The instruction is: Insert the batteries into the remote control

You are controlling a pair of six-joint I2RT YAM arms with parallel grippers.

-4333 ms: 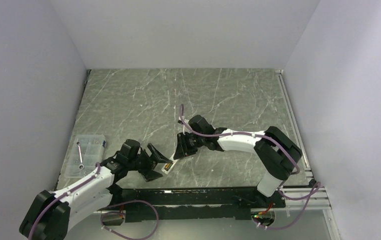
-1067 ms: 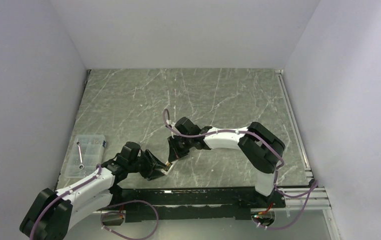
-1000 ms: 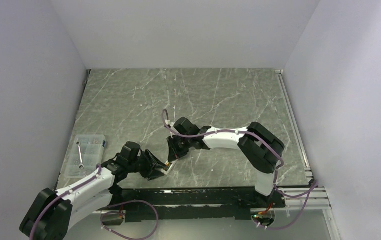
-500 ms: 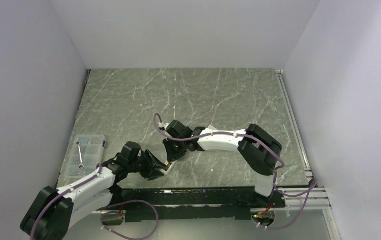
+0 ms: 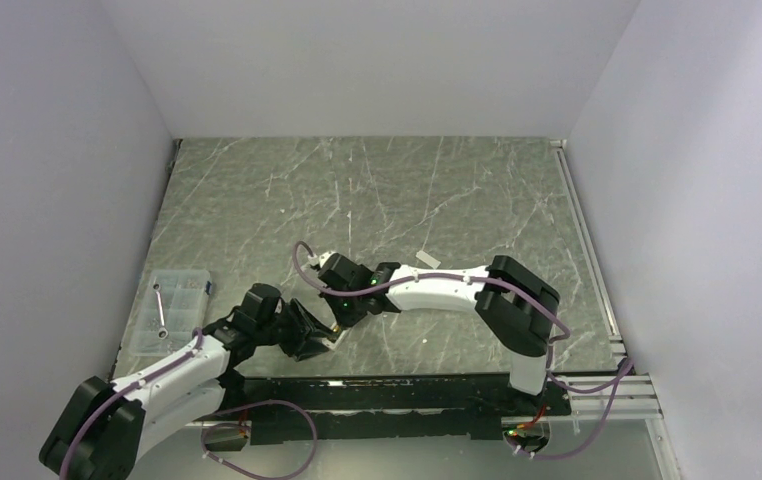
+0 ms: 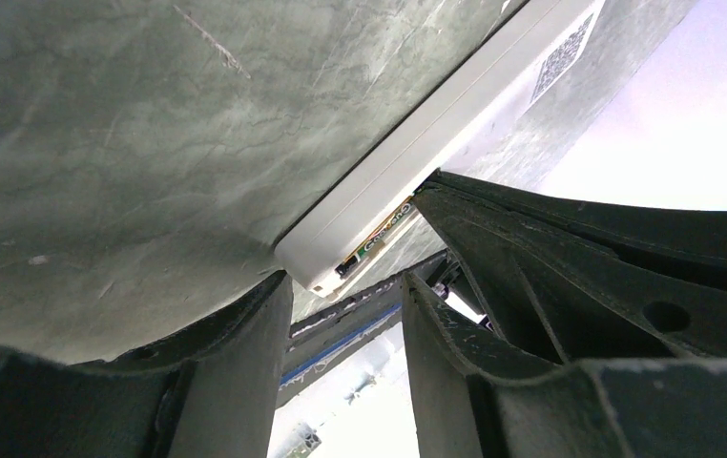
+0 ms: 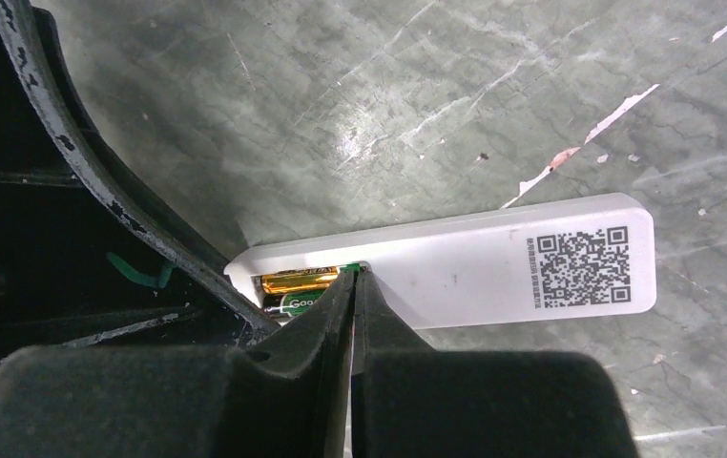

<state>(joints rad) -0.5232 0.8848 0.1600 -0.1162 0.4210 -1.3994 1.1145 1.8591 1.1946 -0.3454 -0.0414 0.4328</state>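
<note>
The remote control [image 7: 493,256] lies back-up, a white bar with a QR label, and its battery bay at the left end is uncovered. Both batteries sit side by side in the bay, the orange-gold one [image 7: 295,281] above the greenish one [image 7: 295,303]. My right gripper [image 7: 353,274] is shut with nothing between its fingers, and its tips rest at the bay's inner edge. My left gripper [image 6: 341,286] holds the remote [image 6: 436,157] by that same end, one finger [image 7: 102,181] crossing the corner. From above, both grippers, left [image 5: 317,336] and right [image 5: 336,322], meet near the table's front.
A small flat white cover piece [image 5: 427,260] lies on the marble behind the right forearm. A clear plastic parts box [image 5: 170,312] sits at the left edge. A black rail [image 5: 407,385] runs along the near edge, with walls on three sides.
The right arm has swung left and forward, bringing its shut tips onto the battery bay. That uncovered the white cover piece behind it. The left gripper has stayed put.
</note>
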